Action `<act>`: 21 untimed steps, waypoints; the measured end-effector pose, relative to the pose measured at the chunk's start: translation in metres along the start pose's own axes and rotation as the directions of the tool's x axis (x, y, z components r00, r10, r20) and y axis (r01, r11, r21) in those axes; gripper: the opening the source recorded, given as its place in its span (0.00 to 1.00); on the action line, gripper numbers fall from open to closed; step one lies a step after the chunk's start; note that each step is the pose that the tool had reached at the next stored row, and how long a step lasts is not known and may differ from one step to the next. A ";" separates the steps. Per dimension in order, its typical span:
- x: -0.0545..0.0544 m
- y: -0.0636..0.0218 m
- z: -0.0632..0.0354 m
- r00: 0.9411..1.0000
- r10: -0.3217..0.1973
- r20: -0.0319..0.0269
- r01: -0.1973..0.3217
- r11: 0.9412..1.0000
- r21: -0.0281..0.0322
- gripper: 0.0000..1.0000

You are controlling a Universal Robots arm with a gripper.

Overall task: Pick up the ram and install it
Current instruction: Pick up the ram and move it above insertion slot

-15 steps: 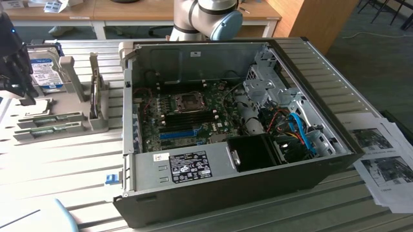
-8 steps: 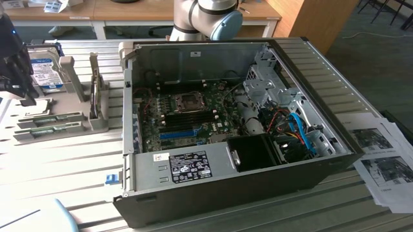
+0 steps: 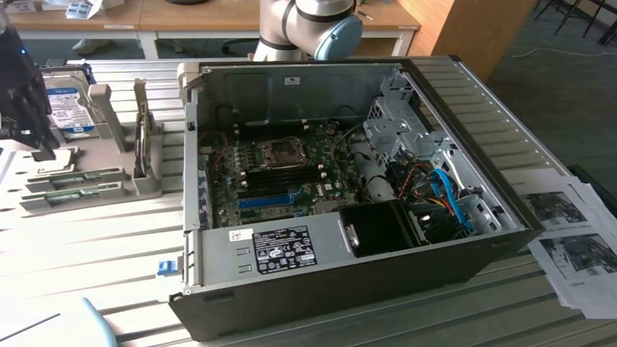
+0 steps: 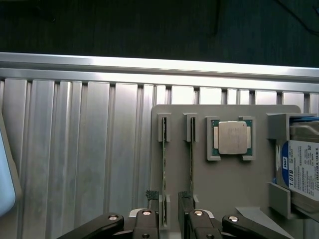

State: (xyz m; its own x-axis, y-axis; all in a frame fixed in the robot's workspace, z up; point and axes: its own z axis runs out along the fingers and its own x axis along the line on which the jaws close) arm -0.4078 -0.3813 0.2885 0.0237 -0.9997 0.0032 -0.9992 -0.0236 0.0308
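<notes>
Two ram sticks stand on edge in a grey holder; the wrist view sees them edge-on as thin green lines, one ram [image 4: 164,169] and a second stick [image 4: 191,167] beside it. In the exterior view the ram [image 3: 74,177] lies at the left of the bench. My gripper [image 4: 172,225] hovers above the holder, open, with nothing held. One stick's end sits between the fingertips; the other lines up with a finger [image 4: 199,226]. The gripper [image 3: 27,101] is a dark mass at the exterior view's left edge. The open computer case [image 3: 463,238] shows its motherboard's black slots [image 3: 282,173].
A CPU [image 4: 233,138] rests in a pocket of the grey holder [image 4: 234,199], next to a blue-labelled hard drive [image 4: 301,169]. Ribbed metal bench surface [image 4: 84,164] surrounds the holder. Printed sheets [image 3: 574,238] lie at the exterior view's right. The arm's base [image 3: 308,29] stands behind the case.
</notes>
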 end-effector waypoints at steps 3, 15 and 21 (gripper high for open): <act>0.000 0.0000 0.0017 1.000 0.000 0.000 0.000 1.000 0.000 0.29; 0.000 -0.0002 0.0069 1.000 0.000 0.000 0.000 1.000 0.000 0.29; 0.000 -0.0003 0.0095 1.000 0.000 0.000 0.000 1.000 0.000 0.29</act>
State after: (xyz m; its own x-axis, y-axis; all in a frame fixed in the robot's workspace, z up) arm -0.4078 -0.3813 0.2790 0.0238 -0.9997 0.0031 -0.9992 -0.0237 0.0307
